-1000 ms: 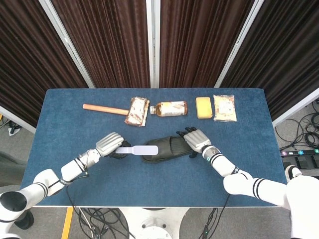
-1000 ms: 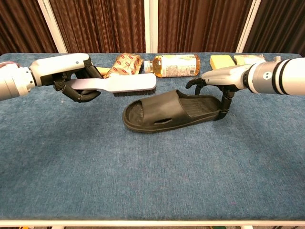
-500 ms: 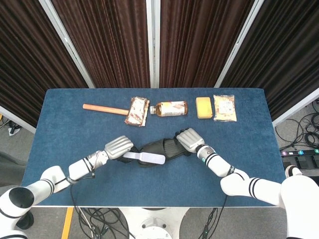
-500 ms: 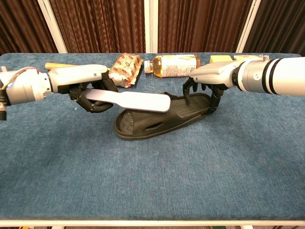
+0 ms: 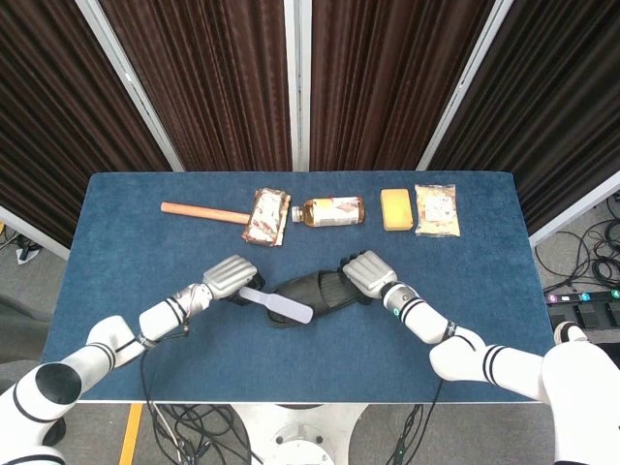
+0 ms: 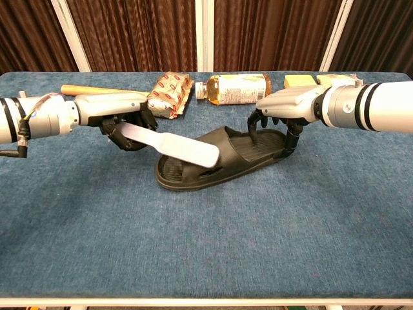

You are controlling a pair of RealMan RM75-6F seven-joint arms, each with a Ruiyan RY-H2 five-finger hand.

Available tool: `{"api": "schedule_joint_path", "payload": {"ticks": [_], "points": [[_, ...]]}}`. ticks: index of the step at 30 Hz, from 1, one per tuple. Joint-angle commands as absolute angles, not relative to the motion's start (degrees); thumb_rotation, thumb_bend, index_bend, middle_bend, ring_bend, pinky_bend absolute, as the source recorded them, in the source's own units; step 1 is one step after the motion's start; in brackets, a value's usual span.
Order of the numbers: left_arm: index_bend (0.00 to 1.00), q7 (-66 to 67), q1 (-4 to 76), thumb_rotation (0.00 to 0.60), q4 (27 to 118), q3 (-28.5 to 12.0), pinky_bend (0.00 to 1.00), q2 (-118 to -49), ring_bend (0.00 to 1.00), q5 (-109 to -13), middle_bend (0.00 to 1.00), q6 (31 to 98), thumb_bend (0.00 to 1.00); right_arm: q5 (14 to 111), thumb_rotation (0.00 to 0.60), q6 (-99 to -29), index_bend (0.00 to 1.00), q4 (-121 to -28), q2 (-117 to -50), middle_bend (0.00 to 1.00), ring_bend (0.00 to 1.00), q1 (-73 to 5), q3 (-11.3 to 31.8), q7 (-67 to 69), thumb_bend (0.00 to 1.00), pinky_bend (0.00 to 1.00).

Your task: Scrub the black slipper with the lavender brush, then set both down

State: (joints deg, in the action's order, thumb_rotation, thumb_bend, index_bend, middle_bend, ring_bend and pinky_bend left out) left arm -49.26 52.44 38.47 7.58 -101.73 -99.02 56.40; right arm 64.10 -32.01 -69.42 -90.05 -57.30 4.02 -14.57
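Blue table [image 5: 126,232] w/ black slipper [image 6: 222,158] lying mid-table, toe end toward my left. My right hand [image 6: 284,110] grips its heel end, fingers down on both edges. My left hand [image 6: 126,123] grasps lavender brush [image 6: 174,147] by the handle, head angled down across the slipper's toe strap.

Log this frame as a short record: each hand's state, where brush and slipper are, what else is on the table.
left hand: grips the lavender brush by its handle
right hand: holds the black slipper at its heel end
brush position: head angled down over the slipper's toe half
slipper position: on the blue table, mid-table
background items: wooden mallet, snack packet, bottle lying down
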Motion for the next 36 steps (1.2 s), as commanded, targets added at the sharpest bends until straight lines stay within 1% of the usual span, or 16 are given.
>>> {"api": "schedule_joint_path", "payload": {"ticks": [1, 8, 10, 13, 15, 17, 19, 21, 25, 33, 36], "points": [[1.00, -52.4, 51.3, 0.600, 37.0, 6.7, 1.00, -102.3, 1.00, -96.8, 1.00, 55.4, 0.93, 64.2, 0.600, -32.0, 0.40, -69.2, -90.2, 0.42, 0.24, -57.3, 4.0, -14.5, 0.24, 0.29], [1.00, -58.9, 50.9, 0.600, 34.9, 5.7, 1.00, -102.3, 1.00, -93.7, 1.00, 51.2, 0.93, 64.6, 0.600, -32.2, 0.40, -68.8, -90.6, 0.42, 0.25, -57.2, 4.0, -14.4, 0.24, 0.29], [1.00, -60.2, 50.6, 0.600, 34.7, 5.5, 1.00, -102.0, 1.00, -93.2, 1.00, 51.1, 0.93, 64.6, 0.600, -32.2, 0.40, -68.8, -90.7, 0.42, 0.25, -57.3, 4.0, -14.4, 0.24, 0.29], [1.00, -61.8, 49.9, 0.600, 36.0, 5.5, 1.00, -101.0, 1.00, -93.8, 1.00, 54.4, 0.93, 64.6, 0.600, -32.2, 0.40, -68.7, -90.7, 0.42, 0.25, -57.3, 4.0, -14.5, 0.24, 0.29], [1.00, -61.7, 49.4, 0.600, 38.0, 6.0, 1.00, -99.9, 1.00, -95.4, 1.00, 58.5, 0.93, 64.6, 0.600, -32.3, 0.40, -68.6, -90.8, 0.42, 0.25, -57.3, 4.0, -14.5, 0.24, 0.29], [1.00, -60.9, 49.5, 0.600, 39.7, 6.5, 1.00, -99.3, 1.00, -96.7, 1.00, 60.6, 0.93, 64.5, 0.600, -32.2, 0.40, -68.6, -90.8, 0.42, 0.25, -57.3, 4.1, -14.5, 0.24, 0.29], [1.00, -59.8, 50.2, 0.600, 41.4, 7.1, 1.00, -98.9, 1.00, -98.0, 1.00, 61.1, 0.93, 64.4, 0.600, -32.2, 0.40, -68.6, -90.9, 0.42, 0.25, -57.3, 4.1, -14.6, 0.24, 0.29], [1.00, -58.4, 51.0, 0.600, 42.1, 7.4, 1.00, -99.0, 1.00, -98.6, 1.00, 60.4, 0.93, 64.4, 0.600, -32.2, 0.40, -68.7, -90.8, 0.42, 0.25, -57.4, 4.1, -14.7, 0.24, 0.29], [1.00, -56.3, 52.7, 0.600, 41.7, 7.6, 1.00, -100.7, 1.00, -98.4, 1.00, 56.4, 0.93, 64.1, 0.600, -32.4, 0.40, -69.2, -90.6, 0.42, 0.25, -57.4, 4.0, -15.3, 0.24, 0.29], [1.00, -54.5, 54.0, 0.600, 35.5, 6.4, 1.00, -104.7, 1.00, -95.4, 1.00, 49.3, 0.93, 63.4, 0.600, -32.5, 0.40, -69.5, -90.9, 0.42, 0.25, -57.4, 3.7, -16.4, 0.24, 0.29], [1.00, -56.3, 53.4, 0.600, 33.8, 4.9, 1.00, -105.1, 1.00, -93.0, 1.00, 48.0, 0.93, 63.4, 0.600, -32.7, 0.41, -69.4, -91.2, 0.43, 0.25, -57.4, 3.5, -16.9, 0.24, 0.29]]}}
